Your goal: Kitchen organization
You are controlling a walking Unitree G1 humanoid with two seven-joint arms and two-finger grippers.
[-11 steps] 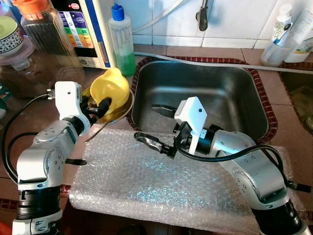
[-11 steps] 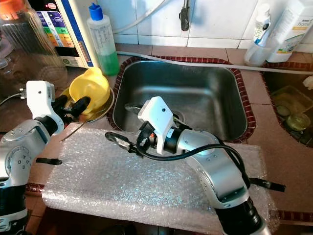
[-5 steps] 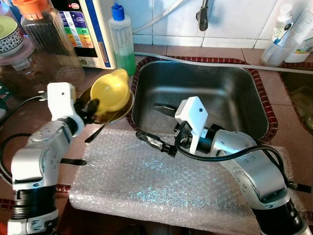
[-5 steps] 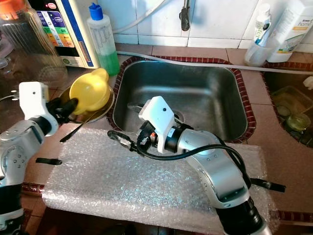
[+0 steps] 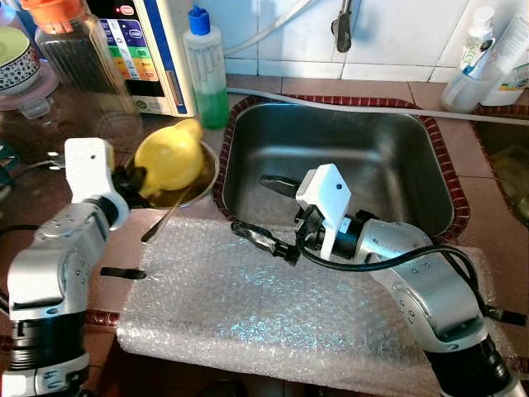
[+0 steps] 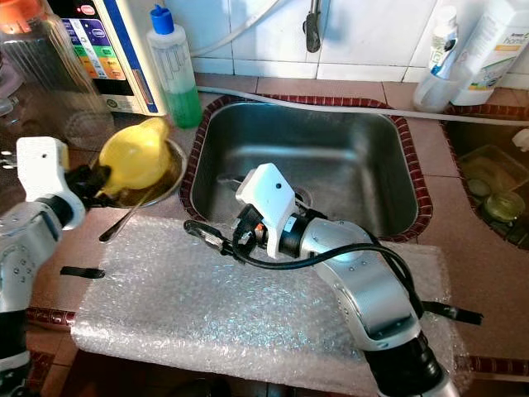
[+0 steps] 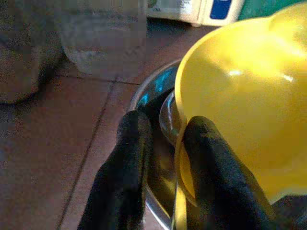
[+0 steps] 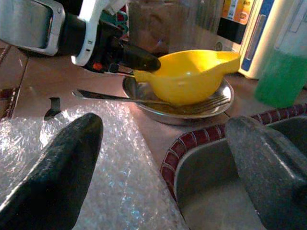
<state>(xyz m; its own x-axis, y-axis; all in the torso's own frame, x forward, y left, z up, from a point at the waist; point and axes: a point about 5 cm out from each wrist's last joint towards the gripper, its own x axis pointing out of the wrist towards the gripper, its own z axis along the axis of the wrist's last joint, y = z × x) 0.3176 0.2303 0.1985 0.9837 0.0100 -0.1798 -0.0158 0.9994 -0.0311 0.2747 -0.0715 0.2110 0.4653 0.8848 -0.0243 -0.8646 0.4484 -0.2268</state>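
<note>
Two black fingers of the left hand (image 7: 163,143) are parted around the rim of the yellow bowl (image 5: 169,157), tilted over the metal dish (image 8: 192,112), while the right hand (image 5: 263,215) is held wide above the bubble wrap (image 5: 273,306).

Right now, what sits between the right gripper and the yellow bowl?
In the right wrist view: bubble wrap, then a fork across the steel dish under the yellow bowl.

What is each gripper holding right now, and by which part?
The left gripper is open around the rim of the yellow bowl, not gripping it; the bowl is tilted over the metal dish. The right gripper is open, holding nothing.
</note>
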